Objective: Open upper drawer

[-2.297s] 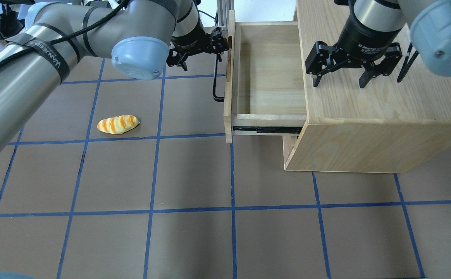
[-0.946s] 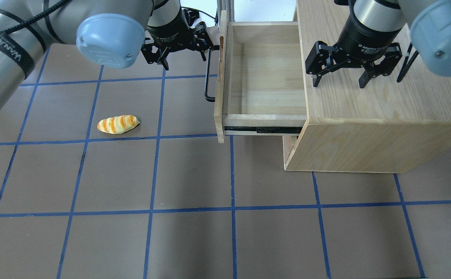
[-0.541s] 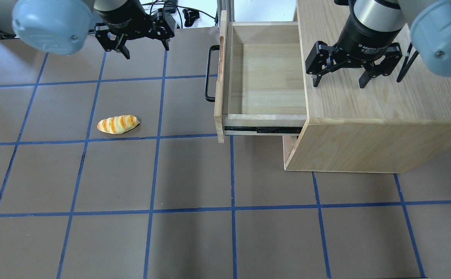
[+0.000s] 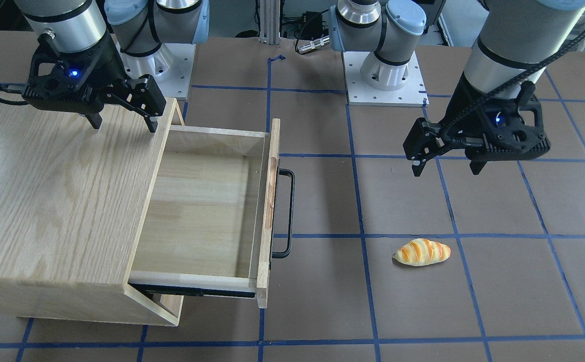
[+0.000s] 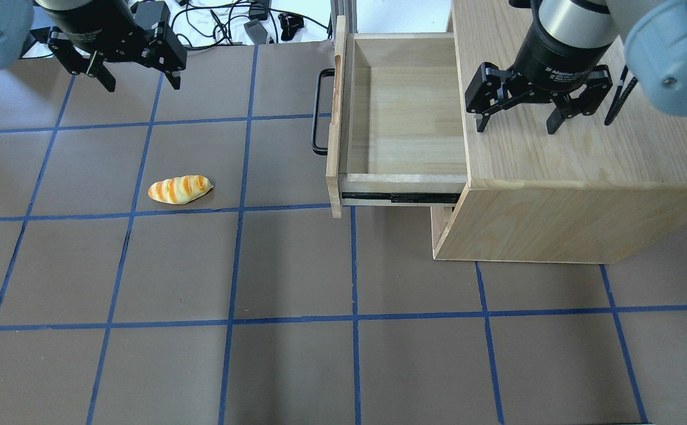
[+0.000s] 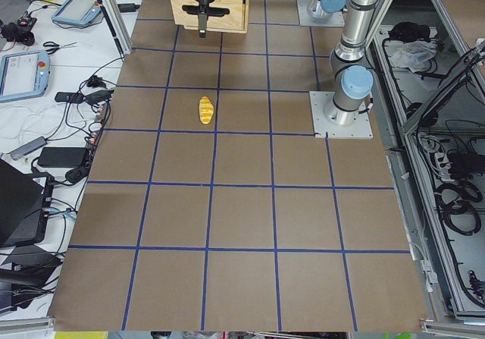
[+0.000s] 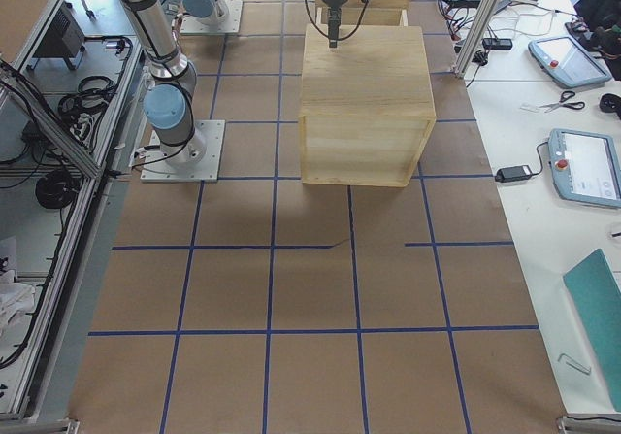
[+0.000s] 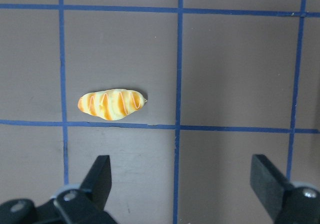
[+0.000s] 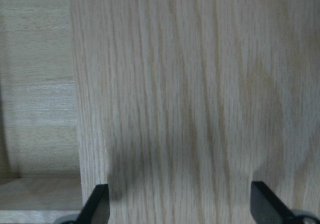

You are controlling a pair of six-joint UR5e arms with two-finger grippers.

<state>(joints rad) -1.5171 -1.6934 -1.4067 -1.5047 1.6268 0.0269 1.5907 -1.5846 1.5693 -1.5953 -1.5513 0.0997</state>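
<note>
Clearly both empty: left fingers wide apart over table, right fingers wide apart over cabinet.

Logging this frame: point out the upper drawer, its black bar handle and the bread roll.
upper drawer (image 5: 408,124): overhead exterior view, bare inner floor.
black bar handle (image 5: 313,112): overhead exterior view, middle of the bar.
bread roll (image 5: 179,189): overhead exterior view, striped top.

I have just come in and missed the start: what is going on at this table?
The upper drawer stands pulled out of the cabinet, empty. The left gripper hangs open over the table, clear of the handle, near a bread roll. The right gripper hangs open over the cabinet top. Neither holds anything.
</note>
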